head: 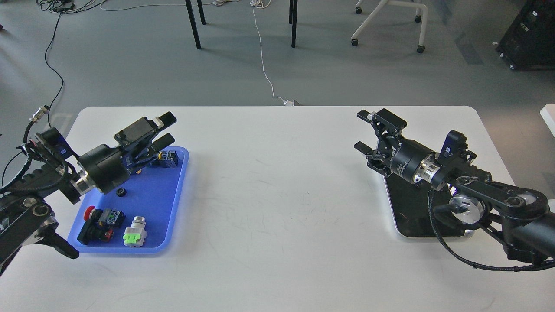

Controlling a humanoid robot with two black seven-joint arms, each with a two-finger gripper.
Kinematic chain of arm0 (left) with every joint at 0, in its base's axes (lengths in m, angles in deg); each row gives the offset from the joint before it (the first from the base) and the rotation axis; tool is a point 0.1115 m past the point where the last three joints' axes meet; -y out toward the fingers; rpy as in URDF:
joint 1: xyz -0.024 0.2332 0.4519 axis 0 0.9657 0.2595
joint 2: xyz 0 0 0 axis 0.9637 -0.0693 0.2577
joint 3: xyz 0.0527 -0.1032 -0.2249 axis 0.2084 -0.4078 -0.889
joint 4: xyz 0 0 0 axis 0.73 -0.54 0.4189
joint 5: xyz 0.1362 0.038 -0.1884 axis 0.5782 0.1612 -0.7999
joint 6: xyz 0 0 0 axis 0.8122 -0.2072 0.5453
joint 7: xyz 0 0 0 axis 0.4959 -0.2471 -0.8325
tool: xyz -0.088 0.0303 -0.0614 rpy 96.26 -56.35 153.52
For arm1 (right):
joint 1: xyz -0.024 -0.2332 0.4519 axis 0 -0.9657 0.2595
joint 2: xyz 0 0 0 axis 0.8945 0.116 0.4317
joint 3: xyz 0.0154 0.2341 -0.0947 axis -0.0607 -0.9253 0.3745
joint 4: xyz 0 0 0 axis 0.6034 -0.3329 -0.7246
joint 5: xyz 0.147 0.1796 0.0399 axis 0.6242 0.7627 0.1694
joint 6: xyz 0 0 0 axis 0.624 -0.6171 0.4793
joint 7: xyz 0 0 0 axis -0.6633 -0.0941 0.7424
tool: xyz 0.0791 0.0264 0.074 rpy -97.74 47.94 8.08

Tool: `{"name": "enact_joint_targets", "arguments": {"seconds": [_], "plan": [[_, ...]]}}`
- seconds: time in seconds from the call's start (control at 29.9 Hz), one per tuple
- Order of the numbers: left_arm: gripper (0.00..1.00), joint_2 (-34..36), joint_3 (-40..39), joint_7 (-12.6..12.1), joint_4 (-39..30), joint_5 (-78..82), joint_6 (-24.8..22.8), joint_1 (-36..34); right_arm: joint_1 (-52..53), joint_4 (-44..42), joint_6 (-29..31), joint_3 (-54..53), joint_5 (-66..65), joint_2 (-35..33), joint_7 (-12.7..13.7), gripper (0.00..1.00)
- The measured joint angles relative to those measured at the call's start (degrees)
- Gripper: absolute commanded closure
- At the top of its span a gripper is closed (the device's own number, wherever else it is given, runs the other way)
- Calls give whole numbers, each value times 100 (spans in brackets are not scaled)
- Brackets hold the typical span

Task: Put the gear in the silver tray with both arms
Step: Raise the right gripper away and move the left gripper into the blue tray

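Observation:
A small black gear (pixel 121 192) lies in the blue tray (pixel 160 203) on the left. My left gripper (pixel 168 128) is open and empty, pointing right above the blue tray's back edge, up and right of that gear. The silver tray (pixel 407 216) lies on the right; my right arm lies across most of it, so only its front left part shows. My right gripper (pixel 362 131) is open and empty, pointing left, just beyond the silver tray's back left corner. Whatever lies inside the silver tray is hidden by the arm.
The blue tray also holds a red push button (pixel 93 223), a green and white part (pixel 133 235) and a black and blue switch (pixel 169 158). Black table legs (pixel 194 26) and a white cable (pixel 264 65) stand on the floor behind the white table (pixel 277 195).

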Motion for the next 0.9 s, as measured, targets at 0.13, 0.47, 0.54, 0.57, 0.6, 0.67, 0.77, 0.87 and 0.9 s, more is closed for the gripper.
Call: {"name": "enact_joint_targets", "arguments": {"seconds": [0.13,0.47,0.54,0.57,0.6,0.67,0.77,0.87,0.9], "plan": [[2,519,507,0,-14,1740,99,-381,-313,9,54,-145,7,5,0,3],[4,1449,2170,3,552,4498,681,-1334,-370,27,58,-217,9,5,-2,3],[4,1391,2226,2,803,4619,687,-1408,-370,25,58,-219,9,5,-2,3],[4,1320,2238,2,911,4639,688,-1426,-370,25,58,-220,9,7,-2,3],[5,1255,2247,2,989,4649,688,-1434,-369,24,58,-220,9,7,-2,3],[5,1141,2283,1,1109,4657,688,-1452,-363,24,58,-220,8,7,-2,3],[6,1058,2414,0,1206,4659,689,-1527,-351,29,60,-221,4,0,-2,3],[6,922,2583,0,1430,4659,701,-1639,-339,34,65,-221,0,-16,-2,3],[6,891,2620,-1,1502,4659,706,-1665,-335,36,65,-221,0,-18,-2,3]]}}
